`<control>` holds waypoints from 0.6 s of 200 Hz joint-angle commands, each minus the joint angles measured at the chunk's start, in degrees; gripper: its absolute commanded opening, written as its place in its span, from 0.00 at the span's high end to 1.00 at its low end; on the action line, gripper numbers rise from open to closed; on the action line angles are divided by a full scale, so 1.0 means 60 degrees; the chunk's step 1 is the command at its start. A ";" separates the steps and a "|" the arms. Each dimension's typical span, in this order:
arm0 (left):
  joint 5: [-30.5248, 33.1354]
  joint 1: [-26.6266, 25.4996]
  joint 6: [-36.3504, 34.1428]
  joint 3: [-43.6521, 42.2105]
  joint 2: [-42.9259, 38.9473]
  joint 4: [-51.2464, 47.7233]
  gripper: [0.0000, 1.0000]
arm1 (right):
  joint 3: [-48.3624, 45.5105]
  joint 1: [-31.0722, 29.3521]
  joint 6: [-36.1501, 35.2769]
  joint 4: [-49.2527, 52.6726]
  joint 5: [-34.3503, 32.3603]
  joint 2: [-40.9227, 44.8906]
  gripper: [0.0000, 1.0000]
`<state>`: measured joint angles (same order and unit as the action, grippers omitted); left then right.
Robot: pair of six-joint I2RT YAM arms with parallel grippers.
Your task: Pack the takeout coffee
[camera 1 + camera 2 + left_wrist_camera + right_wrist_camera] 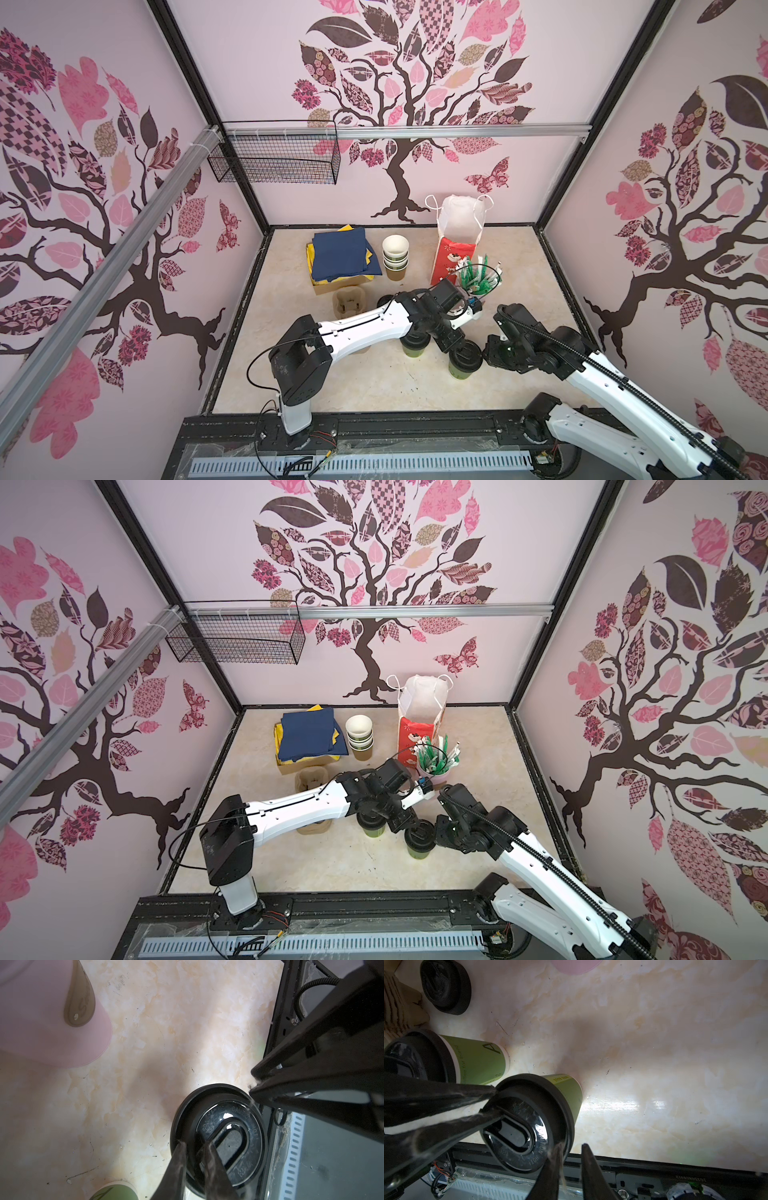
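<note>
In both top views two green cups stand upright near the front of the bench (353,390), close together but not touching. The rear cup (414,352) is half under the left arm and the front cup (460,372) sits between the two claws. The left claw (456,344) comes down on its black lid (467,355) from one side, the right claw (485,353) from the other. A paper bag (453,257) stands open well behind.

In the left wrist view the left claw (194,1145) is clamped on the lid's rim, one finger outside and one inside.

In the right wrist view the right claw (571,1146) straddles the opposite rim, jaws narrowly parted — whether they pinch it, I cannot tell.
</note>
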<state>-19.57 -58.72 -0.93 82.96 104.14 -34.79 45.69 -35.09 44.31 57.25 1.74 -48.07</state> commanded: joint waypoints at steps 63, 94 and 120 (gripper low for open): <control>0.0245 0.0003 -0.0209 0.0190 0.0244 -0.0350 0.81 | -0.0128 0.0736 0.0217 -0.0429 0.0568 -0.0498 0.81; 0.0245 0.0001 -0.0241 0.0178 0.0240 -0.0343 0.81 | -0.0318 0.0858 0.0187 -0.0571 0.0726 -0.0542 0.84; 0.0245 0.0001 -0.0292 0.0163 0.0237 -0.0397 0.81 | -0.0459 0.0943 0.0173 -0.0650 0.0836 -0.0654 0.86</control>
<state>-19.55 -58.72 -1.58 82.94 104.14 -34.83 43.77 -30.00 42.63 52.60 5.87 -51.37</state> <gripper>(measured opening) 0.194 0.146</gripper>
